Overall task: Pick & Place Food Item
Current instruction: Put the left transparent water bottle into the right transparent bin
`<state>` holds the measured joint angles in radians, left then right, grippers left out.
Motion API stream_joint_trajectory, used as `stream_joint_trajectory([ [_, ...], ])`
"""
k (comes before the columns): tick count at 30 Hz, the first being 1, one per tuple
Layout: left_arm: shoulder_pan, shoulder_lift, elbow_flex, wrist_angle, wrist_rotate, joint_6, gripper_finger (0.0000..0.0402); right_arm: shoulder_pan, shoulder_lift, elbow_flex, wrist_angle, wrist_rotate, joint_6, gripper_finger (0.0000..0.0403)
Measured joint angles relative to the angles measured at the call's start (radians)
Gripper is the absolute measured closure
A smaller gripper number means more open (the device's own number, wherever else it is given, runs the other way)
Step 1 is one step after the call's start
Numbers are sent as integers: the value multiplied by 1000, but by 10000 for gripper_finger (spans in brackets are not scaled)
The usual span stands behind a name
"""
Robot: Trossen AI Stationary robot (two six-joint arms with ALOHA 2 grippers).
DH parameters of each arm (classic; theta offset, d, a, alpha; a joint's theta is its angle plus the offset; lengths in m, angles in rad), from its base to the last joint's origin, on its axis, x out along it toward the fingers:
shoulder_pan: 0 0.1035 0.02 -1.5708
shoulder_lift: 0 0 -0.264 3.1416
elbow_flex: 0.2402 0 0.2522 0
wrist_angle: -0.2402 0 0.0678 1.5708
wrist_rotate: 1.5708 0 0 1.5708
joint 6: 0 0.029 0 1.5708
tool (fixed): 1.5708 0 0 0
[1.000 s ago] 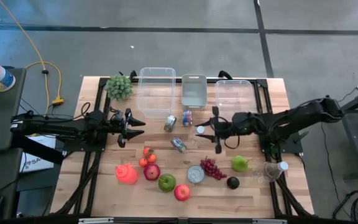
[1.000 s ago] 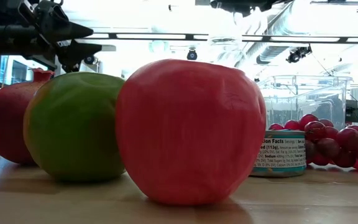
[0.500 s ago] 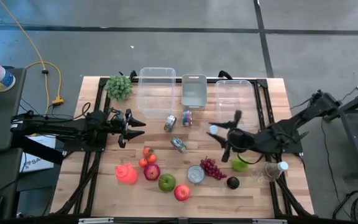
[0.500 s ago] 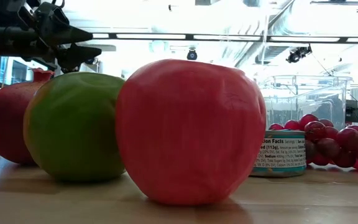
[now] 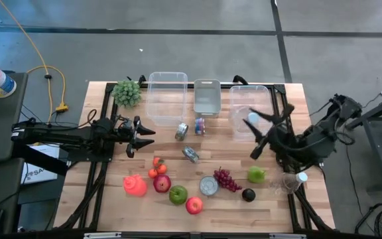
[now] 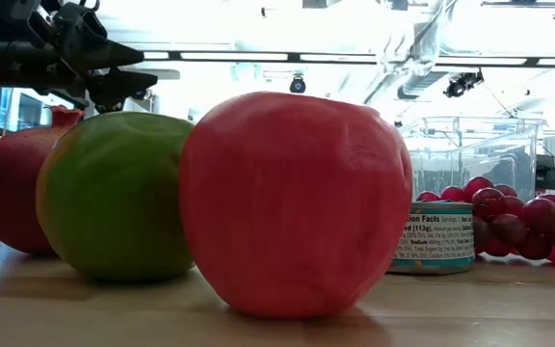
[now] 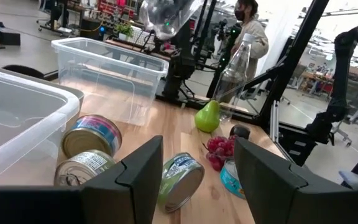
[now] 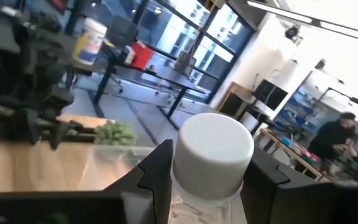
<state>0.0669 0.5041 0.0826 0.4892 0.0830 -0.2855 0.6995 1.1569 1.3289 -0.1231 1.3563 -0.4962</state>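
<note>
My right gripper (image 5: 262, 135) is raised over the table's right part, in front of the right clear bin (image 5: 249, 101), shut on a clear plastic bottle with a white cap (image 8: 214, 148). My left gripper (image 5: 148, 136) hovers open over the table's left part, touching nothing; its fingers frame the cans in the left wrist view (image 7: 197, 180). Food lies on the near half: tomatoes (image 5: 158, 166), pomegranate (image 5: 162, 183), green apple (image 5: 178, 194), red apple (image 5: 194, 205), grapes (image 5: 227, 179), pear (image 5: 256, 174) and a dark fruit (image 5: 248, 194). My right gripper holds the clear bottle just below its white cap (image 8: 211, 190), pinched between the two fingers (image 8: 157, 168). The bottle hangs across the fingers, and the cap end (image 5: 252, 118) sticks up between the fingertips. It is lifted clear of the table.
Two clear bins (image 5: 167, 93) and a grey one stand along the far edge beside a green plant (image 5: 127, 93). Cans (image 5: 191, 154) lie mid-table, one more (image 5: 208, 185) by the grapes. A red pepper (image 5: 134, 185) sits near left. Another clear bottle (image 5: 294, 179) stands near the right edge. A person (image 7: 248, 25) stands beyond the table.
My right gripper, carrying the bottle, has swung from the table's middle toward the right and far edges, rising and tipping its fingers upward as the arm drew back. The left arm and the food have kept still.
</note>
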Motion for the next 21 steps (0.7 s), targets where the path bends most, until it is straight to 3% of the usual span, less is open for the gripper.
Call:
stream_joint_trajectory([
  [8, 0, 0, 0, 30, -9, -27, 211, -130, -97, 14, -10, -8, 91, 283],
  [13, 0, 0, 0, 33, -4, -28, 211, -260, -178, 14, -209, -182, 329, 280],
  [17, 0, 0, 0, 34, -3, -30, 211, -385, -200, 13, -400, -226, 494, 283],
  [21, 0, 0, 0, 34, -2, -30, 211, -515, -206, 12, -449, -312, 554, 277],
])
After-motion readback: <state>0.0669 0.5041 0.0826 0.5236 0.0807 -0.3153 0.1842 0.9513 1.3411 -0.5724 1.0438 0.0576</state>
